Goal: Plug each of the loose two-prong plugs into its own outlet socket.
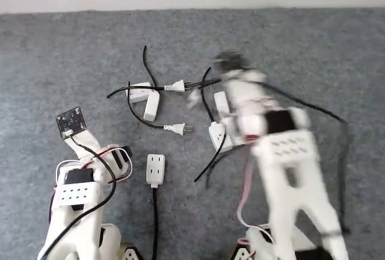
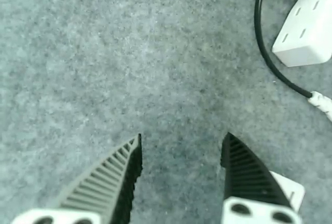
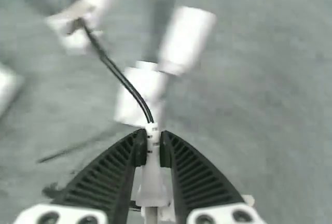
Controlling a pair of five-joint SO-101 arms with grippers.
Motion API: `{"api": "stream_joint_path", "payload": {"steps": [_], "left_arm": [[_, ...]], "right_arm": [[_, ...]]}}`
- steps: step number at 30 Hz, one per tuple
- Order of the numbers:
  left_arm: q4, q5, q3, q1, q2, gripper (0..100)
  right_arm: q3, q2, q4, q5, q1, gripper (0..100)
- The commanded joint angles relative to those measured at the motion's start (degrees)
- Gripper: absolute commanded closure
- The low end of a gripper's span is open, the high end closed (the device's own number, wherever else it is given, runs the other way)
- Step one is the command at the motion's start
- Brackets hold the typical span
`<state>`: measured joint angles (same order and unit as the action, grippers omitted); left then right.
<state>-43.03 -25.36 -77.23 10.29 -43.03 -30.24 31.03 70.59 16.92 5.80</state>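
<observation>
On the grey carpet (image 1: 313, 49) ahead of my two arms, white outlets and loose plugs lie scattered. My right gripper (image 3: 151, 139) is pinched tight on one of them. This held plug (image 3: 150, 175) sits between the ribbed black fingers, and its black cord (image 3: 116, 73) runs out past the fingertips toward two blurred outlet blocks on the carpet beyond. It is not in any socket that I can make out. In the high view the right arm (image 1: 283, 151) stretches out over the right outlets (image 1: 220, 105), but it is too smeared for me to pick out its tip there. My left gripper (image 2: 182, 141) hangs low over bare carpet with its fingers spread wide and nothing between them. The left arm (image 1: 78, 194) sits folded at the near left corner. Two more plugs lie free in the middle. The upper plug (image 1: 175, 86) is just beside the left outlets (image 1: 151, 106) and not pushed in. The lower plug (image 1: 176, 129) lies flat between the two outlet groups, touching neither, with its cord curling back toward the left pair. A single outlet (image 1: 156, 169) lies nearest me, between the arms, slots facing up.
</observation>
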Motion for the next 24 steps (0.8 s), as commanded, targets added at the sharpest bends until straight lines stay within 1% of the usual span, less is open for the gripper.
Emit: {"api": "stream_joint_path", "payload": {"steps": [1, 3, 5, 9, 12, 17, 19, 21, 24], "left_arm": [[0.18, -0.18, 2.59, 0.18, -0.09, 77], [0.26, -0.18, 2.59, 0.18, -0.09, 77], [0.26, -0.18, 2.68, 0.18, -0.09, 77], [0.26, -0.18, 2.68, 0.09, -0.09, 77], [0.26, -0.18, 2.68, 0.09, -0.09, 77], [0.26, -0.18, 2.59, 0.09, -0.09, 77], [0.26, -0.18, 2.59, 0.09, -0.09, 77], [0.26, -0.18, 2.59, 0.09, -0.09, 77], [0.26, -0.18, 2.59, 0.09, -0.09, 77]], "right_arm": [[-3.96, 5.32, -1.71, 4.40, -16.31, 99.0], [-9.05, 5.58, -6.73, 7.65, -22.11, 99.0], [-14.42, 5.41, -12.44, 9.41, -25.80, 99.0], [-23.74, 5.41, -23.60, 11.34, -29.49, 99.0], [-26.37, 5.41, -29.58, 11.08, -32.57, 99.0], [-26.11, 5.41, -35.47, 9.49, -40.84, 99.0], [-26.11, 5.41, -36.70, 10.20, -43.82, 99.0], [-26.29, 5.41, -36.35, 13.45, -46.37, 99.0], [-27.43, 5.23, -34.95, 20.22, -50.59, 99.0]]}}
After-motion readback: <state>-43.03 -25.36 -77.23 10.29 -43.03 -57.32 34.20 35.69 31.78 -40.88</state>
